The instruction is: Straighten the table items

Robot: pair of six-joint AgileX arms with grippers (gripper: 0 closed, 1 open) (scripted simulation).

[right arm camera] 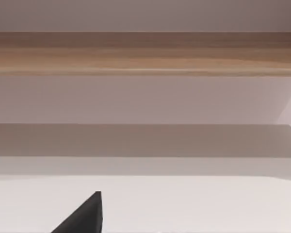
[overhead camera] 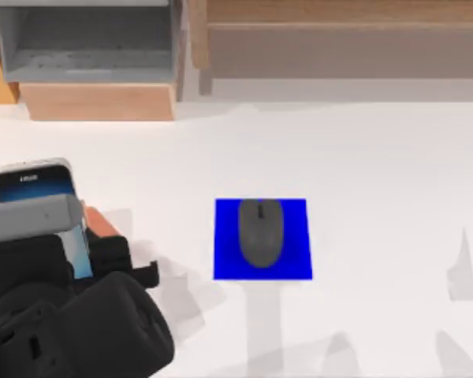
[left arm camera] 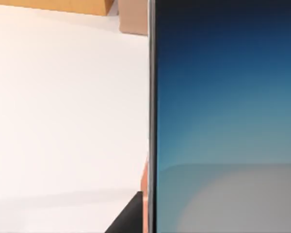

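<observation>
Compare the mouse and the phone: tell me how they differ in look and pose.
1. The mouse is a dark grey oval; the phone is a slim silver-edged slab with a blue screen.
2. The mouse lies flat on the blue pad at mid-table; the phone is at the table's left, beside a copper-pink stand.
3. The mouse sits in the open; the left arm partly covers the phone.

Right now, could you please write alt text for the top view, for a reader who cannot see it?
A dark grey mouse lies on a blue square pad near the middle of a white table. At the table's left, the black left arm covers the lower part of a smartphone resting on a copper-pink stand. Wooden and grey shelving lines the far edge.
</observation>
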